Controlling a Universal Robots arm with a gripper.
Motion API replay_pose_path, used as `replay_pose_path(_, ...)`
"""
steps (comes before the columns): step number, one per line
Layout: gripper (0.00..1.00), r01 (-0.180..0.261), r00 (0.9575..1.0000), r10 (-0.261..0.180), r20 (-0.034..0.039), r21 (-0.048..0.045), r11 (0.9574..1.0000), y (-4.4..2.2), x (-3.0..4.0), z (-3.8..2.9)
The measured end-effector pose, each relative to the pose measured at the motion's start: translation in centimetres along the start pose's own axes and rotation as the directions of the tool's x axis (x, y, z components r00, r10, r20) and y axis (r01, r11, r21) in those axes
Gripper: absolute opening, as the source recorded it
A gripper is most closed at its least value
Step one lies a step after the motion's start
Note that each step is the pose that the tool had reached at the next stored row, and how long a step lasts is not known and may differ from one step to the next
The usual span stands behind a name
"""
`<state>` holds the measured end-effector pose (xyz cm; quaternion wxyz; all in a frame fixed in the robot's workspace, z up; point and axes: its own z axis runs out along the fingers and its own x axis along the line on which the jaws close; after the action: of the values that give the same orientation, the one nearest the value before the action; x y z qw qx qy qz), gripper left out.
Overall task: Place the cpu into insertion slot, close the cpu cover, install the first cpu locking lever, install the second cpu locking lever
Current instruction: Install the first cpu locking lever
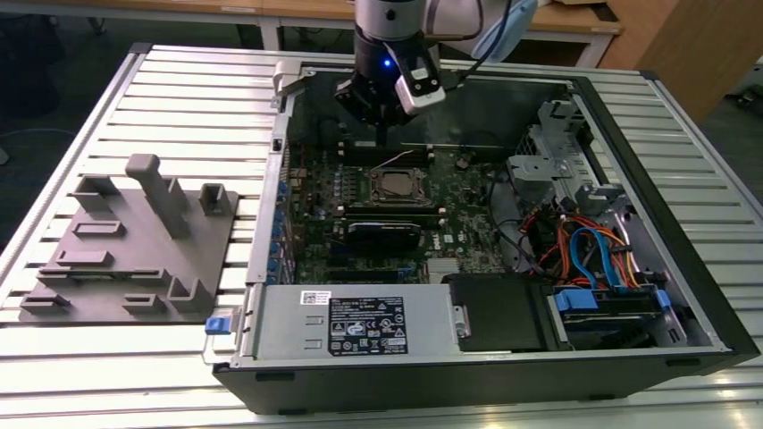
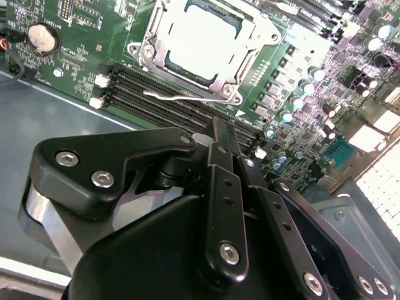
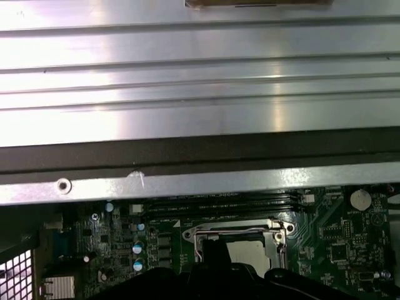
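While the gripper (image 2: pixel 223 128) hovers near the insertion slot (image 1: pixel 374 186), fingers (image 2: pixel 219 142) pressed together, the cpu (image 2: pixel 200 44) sits there under the cpu cover (image 2: pixel 194 82), partly hidden by the gripper in the first wrist view.

Black gripper (image 2: pixel 223 128), linkages (image 2: pixel 125 161) held by silver hex screws (image 2: pixel 102 180), silver-grey arm segment (image 1: pixel 388 18), blue light (image 1: pixel 389 63) lit, white camera block (image 1: pixel 426 88) mounted
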<state>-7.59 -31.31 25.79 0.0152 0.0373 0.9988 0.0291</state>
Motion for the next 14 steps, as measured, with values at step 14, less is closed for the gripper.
replay_pose_path(14,0.10,0.000,1.0000,0.000,0.0000,-0.0005,1.0000,-0.36,-0.49,0.21)
